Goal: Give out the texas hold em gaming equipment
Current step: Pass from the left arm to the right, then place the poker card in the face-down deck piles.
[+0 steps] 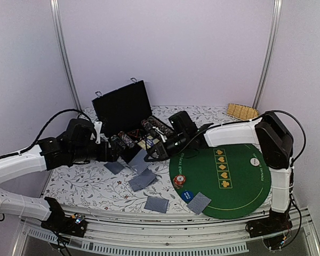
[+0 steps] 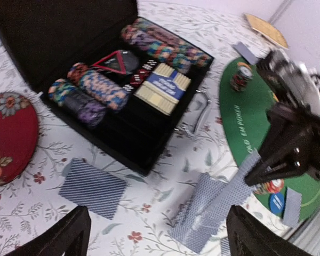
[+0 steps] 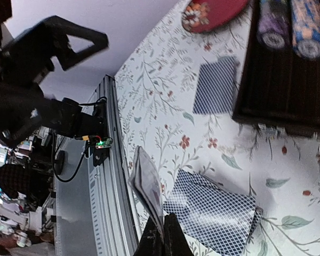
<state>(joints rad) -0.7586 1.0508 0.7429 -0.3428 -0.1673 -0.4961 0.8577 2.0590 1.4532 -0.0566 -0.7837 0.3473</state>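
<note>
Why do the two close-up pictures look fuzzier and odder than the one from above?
Top external view: even light, soft shadows, fairly sharp. Left wrist view: the black case and chips look soft, and the right arm is smeared. Right wrist view: the scene sits turned sideways; the cards show a crisp pattern, while the far-left background is fuzzy.

Paper card (image 3: 147,186), matt grn felt mat (image 1: 245,188)

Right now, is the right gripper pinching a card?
Yes, the right gripper is shut on the edge of a card.
</note>
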